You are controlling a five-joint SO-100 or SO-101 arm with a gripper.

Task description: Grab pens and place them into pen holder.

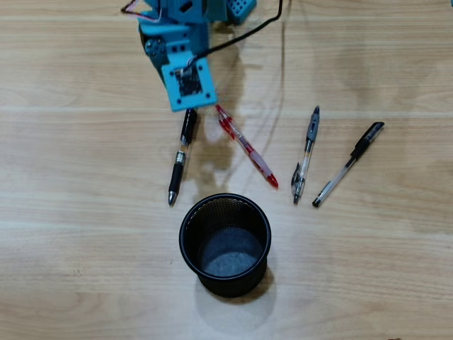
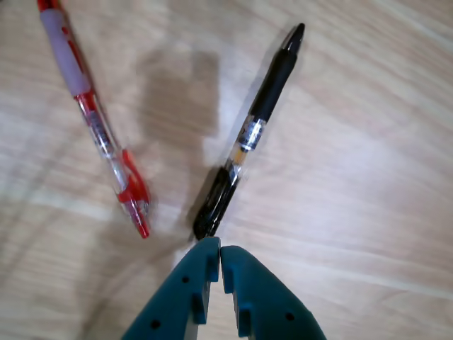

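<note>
Four pens are lying loose on the wooden table [image 1: 396, 269], fanned out above the pen holder [image 1: 225, 244], which is sitting empty. In the wrist view the gripper [image 2: 220, 249] is hanging with its jaws pressed together, holding nothing, its tips just short of the butt end of the black pen [image 2: 248, 134]. The red pen [image 2: 99, 127] is lying just beside it. That black pen looks light, stiff and smooth, likely to roll; the rubbery grip section near its tip [image 2: 272, 85] seems the surest place to pinch.
</note>
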